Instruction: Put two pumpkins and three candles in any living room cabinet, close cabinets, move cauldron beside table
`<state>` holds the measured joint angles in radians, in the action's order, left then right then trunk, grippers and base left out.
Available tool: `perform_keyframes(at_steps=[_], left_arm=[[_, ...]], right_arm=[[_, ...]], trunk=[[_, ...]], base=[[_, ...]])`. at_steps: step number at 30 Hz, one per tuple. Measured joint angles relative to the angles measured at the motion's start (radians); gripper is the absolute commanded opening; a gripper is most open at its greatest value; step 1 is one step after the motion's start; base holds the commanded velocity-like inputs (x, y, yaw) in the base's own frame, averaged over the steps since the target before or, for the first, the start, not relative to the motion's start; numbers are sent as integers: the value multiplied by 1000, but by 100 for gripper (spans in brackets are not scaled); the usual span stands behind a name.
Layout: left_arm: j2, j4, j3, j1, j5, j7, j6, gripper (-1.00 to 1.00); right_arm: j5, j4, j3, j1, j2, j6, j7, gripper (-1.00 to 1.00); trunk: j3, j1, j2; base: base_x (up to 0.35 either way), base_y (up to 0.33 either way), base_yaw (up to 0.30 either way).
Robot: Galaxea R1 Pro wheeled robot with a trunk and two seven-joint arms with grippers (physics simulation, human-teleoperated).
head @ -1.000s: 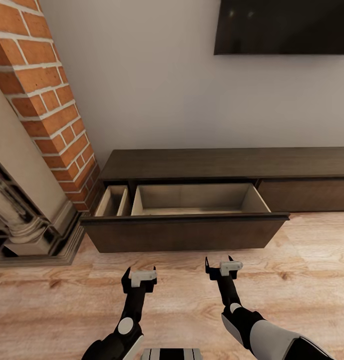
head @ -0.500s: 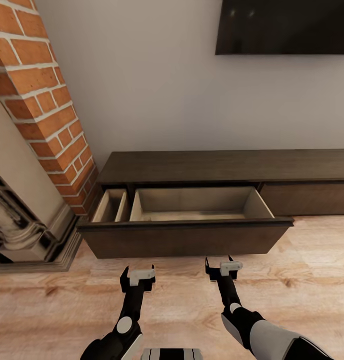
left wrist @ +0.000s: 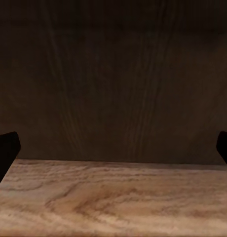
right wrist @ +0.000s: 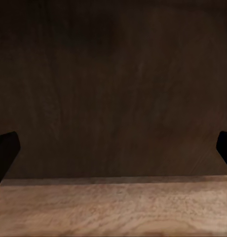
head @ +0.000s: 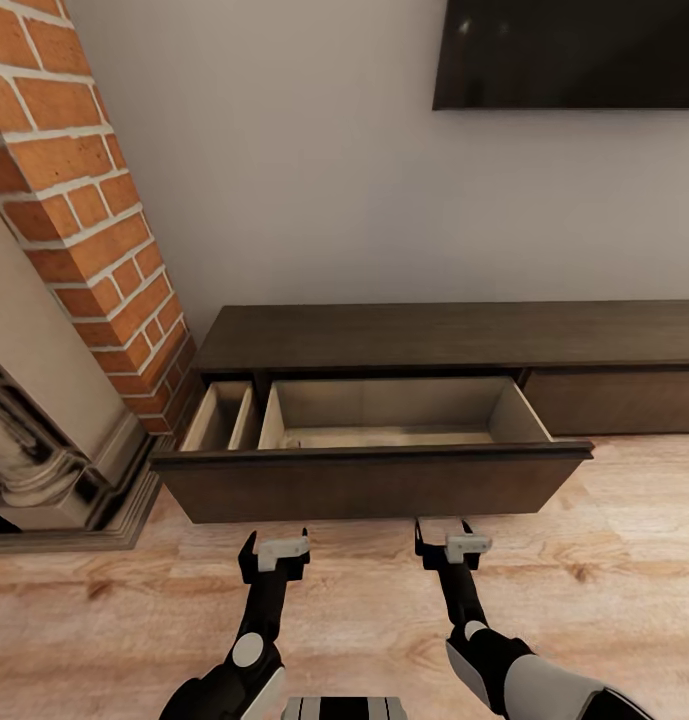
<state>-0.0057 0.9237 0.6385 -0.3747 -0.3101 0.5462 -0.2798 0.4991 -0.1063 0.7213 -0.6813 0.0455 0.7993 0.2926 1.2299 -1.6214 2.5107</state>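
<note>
Nearest the robot, both arms reach forward low over the pale wooden floor (head: 604, 560). The left gripper (head: 274, 548) hangs just short of the drawer front (head: 369, 480), its two fingers spread apart with nothing between them. The right gripper (head: 446, 535) is released too, fingers wide and empty, its tips very close to the bottom edge of the same front; whether they touch it I cannot tell. In both wrist views the dark fingertips (left wrist: 6, 148) (right wrist: 6, 147) sit at the outer edges, with the brown wood grain of the front ahead and a strip of floor below it.

Behind the front, the wide drawer of the cabinet (head: 454, 335) stands pulled out, showing a pale wood interior (head: 394, 410) with a narrower compartment (head: 222, 418) beside it on the left. The cabinet runs along the white wall (head: 314, 180). A brick column (head: 74, 190) and a stone fireplace surround (head: 44, 440) stand at its left end, and a dark screen (head: 569, 50) hangs on the wall above.
</note>
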Motion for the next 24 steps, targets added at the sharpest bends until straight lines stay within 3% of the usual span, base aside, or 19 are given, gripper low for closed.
perform_keyframes(at_steps=[6,19,24], left_arm=[[0,-2,1,0,0,-1,0,100],[0,-8,11,0,1,-9,0,100],[-2,-10,6,0,42,-11,1,100]], right_arm=[[3,0,0,2,2,0,0,100],[5,0,0,2,2,-4,0,100],[5,0,0,2,2,-5,0,100]], trunk=[[0,0,0],[0,0,0],[0,0,0]], base=[[19,0,0],[149,0,0],[178,0,0]])
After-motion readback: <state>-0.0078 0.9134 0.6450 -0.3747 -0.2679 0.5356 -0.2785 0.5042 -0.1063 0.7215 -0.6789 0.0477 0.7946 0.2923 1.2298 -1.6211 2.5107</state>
